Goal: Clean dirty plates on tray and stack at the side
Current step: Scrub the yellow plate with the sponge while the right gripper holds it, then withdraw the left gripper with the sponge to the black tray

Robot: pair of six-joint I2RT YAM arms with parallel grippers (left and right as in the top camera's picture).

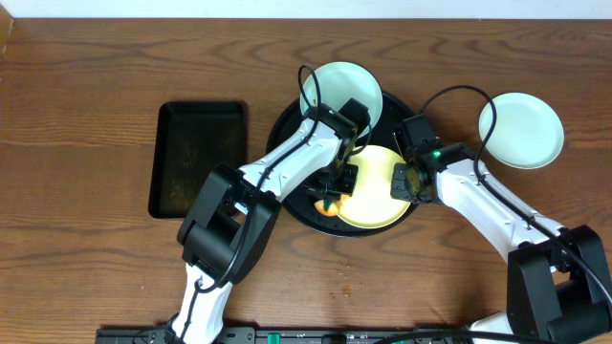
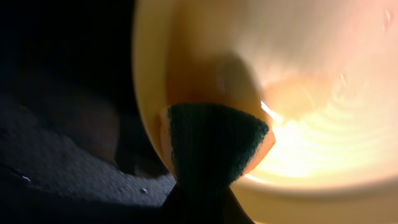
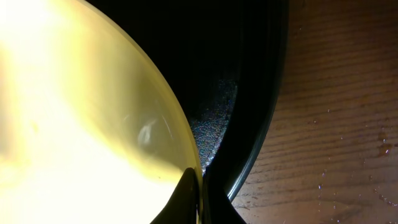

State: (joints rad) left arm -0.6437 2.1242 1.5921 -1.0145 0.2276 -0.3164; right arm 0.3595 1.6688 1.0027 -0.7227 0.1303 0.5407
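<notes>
- Two hands work on the nearest plate. The left hand is clamped on a sponge, green scouring face towards the wrist camera and orange foam behind it, and presses it against the left rim of the yellow plate.
- The right hand is pinched together on the opposite rim of the same plate, one finger above the lip and one below, to hold it steady.
- The yellow plate lies in the near half of the round black tray. It looks stiff, thin and light, and probably smooth enough to slide on the glossy tray floor when it is pushed.
- My judgement is that the rim is the only good place to grip it. The centre offers nothing to pinch, and a hard squeeze could chip a brittle plate or tip it. I cannot tell what it is made of.
- The sponge is soft and squashes in the grip, so it needs pressure to scrub.
- Further out, a mint plate sits alone on the bare table, to the right of the tray and not touching it.
- Farthest away, a second mint plate rests on the back of the tray, partly hidden by the left arm.
</notes>
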